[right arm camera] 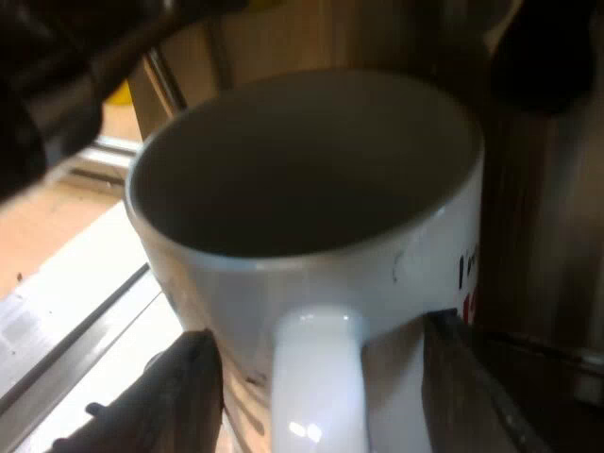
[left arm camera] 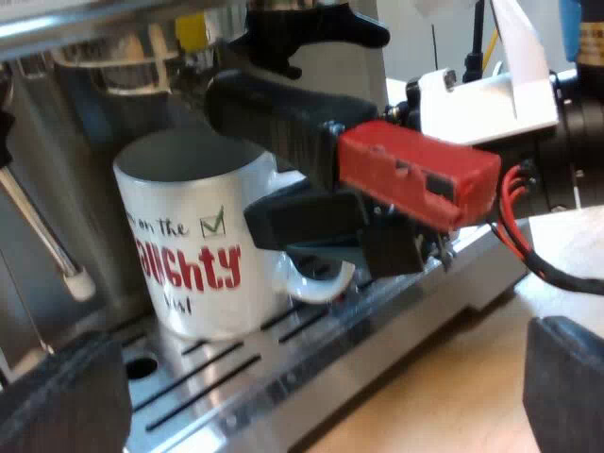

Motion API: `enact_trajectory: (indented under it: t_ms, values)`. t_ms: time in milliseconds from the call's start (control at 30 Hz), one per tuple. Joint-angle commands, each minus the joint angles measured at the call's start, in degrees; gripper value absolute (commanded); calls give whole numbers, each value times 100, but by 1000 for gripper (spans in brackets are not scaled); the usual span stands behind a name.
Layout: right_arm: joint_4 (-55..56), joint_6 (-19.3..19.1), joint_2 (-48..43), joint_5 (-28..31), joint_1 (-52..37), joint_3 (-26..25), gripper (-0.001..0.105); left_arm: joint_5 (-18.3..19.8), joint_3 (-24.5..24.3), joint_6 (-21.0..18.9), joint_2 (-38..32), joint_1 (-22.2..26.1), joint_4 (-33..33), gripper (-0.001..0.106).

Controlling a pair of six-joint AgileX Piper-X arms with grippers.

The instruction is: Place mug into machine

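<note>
A white mug (left arm camera: 193,250) with red and black lettering stands upright on the machine's slotted drip tray (left arm camera: 236,377), under the locked-in holder's dark handle (left arm camera: 274,118) with its red end (left arm camera: 415,175). My right gripper (left arm camera: 354,241) is at the mug's handle (left arm camera: 321,283). In the right wrist view the empty mug (right arm camera: 311,170) is close, and its handle (right arm camera: 316,377) sits between the fingers (right arm camera: 184,387) of my right gripper (right arm camera: 321,387), which is open, with a gap on each side. My left gripper (left arm camera: 316,396) is open and holds nothing, a short way off from the tray's edge.
The machine's steam wand (left arm camera: 47,236) with a pale tip hangs beside the mug. The espresso machine's metal front (left arm camera: 113,66) rises behind it. A wooden tabletop (left arm camera: 453,396) lies below the tray's edge. A dark blurred bar (right arm camera: 47,94) crosses near the mug's rim.
</note>
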Motion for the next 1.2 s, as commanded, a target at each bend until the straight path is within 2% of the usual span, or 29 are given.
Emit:
enact_trajectory:
  t_ms: [33, 267, 367, 500, 600, 667, 700, 767, 900, 933, 1033, 1200]
  values:
    - [184, -35, -397, 304, 40, 144, 49, -25, -259, -52, 16, -29, -112, 85]
    - [1339, -27, -1516, 333, 292, 592, 49, -25, -677, -52, 16, -29, -36, 85]
    - [1656, -27, -1956, 669, 410, 777, 49, -25, -871, -52, 16, -29, -25, 85]
    - [2228, -45, -2498, 834, 599, 842, 49, -25, -1245, -52, 4, -29, 168, 85]
    - [2546, -45, -2969, 843, 820, 840, 38, -25, -1678, -52, 4, -29, 949, 85]
    - [2589, -45, -3306, 857, 1023, 840, 18, -25, -2082, -52, -8, -29, 1609, 85]
    - [2589, -45, -3392, 878, 1086, 840, 14, -25, -2174, -52, -8, -29, 1753, 85]
    - [2589, -74, -3690, 1119, 1342, 840, 0, -25, -2473, -52, -21, -29, 2105, 85]
    - [2562, -213, -3945, 1418, 1667, 840, 0, 204, -2748, -65, -21, -29, 2321, 85]
    - [2492, -214, -3966, 1449, 1732, 840, 0, 563, -2859, -121, -21, -29, 2335, 85]
    - [2205, -215, -3954, 1454, 1834, 840, 0, 869, -2876, -121, -21, -29, 2308, 85]
    - [2201, -215, -3801, 1537, 1816, 633, 0, 934, -2876, -121, -21, -29, 2358, 85]
